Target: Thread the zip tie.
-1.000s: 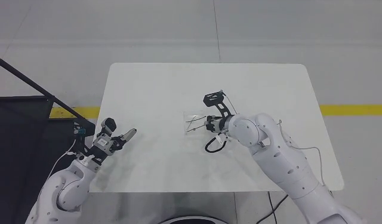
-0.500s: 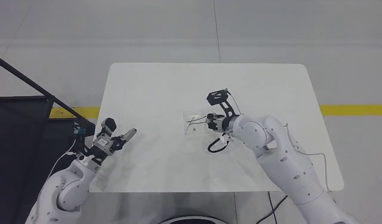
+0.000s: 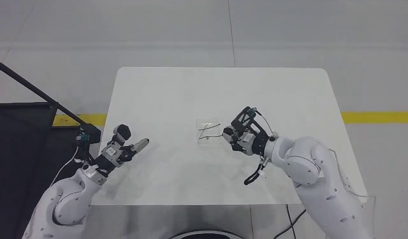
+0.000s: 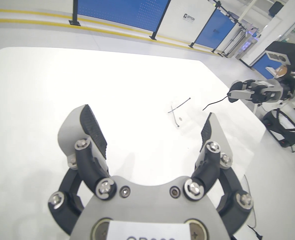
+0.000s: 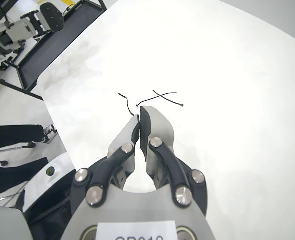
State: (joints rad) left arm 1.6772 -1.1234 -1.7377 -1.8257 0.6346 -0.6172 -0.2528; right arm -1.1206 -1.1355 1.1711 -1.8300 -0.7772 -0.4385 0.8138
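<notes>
- Bench [image 3: 166, 99]: white top. Nothing lying on it has shifted since a second ago, as far as I can see.
- Right arm: it has pulled back toward its own side and rolled the wrist since the earlier frame. The right gripper [image 3: 231, 137] now sits just beside the loose ties, and in the left wrist view it looks raised off the surface.
- Left gripper [image 4: 147, 112]: jaws wide open and holding nothing. It hovers over the near left edge of the bench, well apart from the ties, and has barely moved from a second ago.
- Right gripper state: pinched closed on the held zip tie [image 5: 127, 103]. One end is clamped at the fingertips, and the free tail curls out ahead of them toward the left arm's side, clear of the bench.
- Two loose zip ties [image 3: 209, 130]: flat on the bench near its middle, crossed over each other, between the two grippers. In the right wrist view, one tie's end lies just beside the right gripper's tips. I can't tell if it touches.
</notes>
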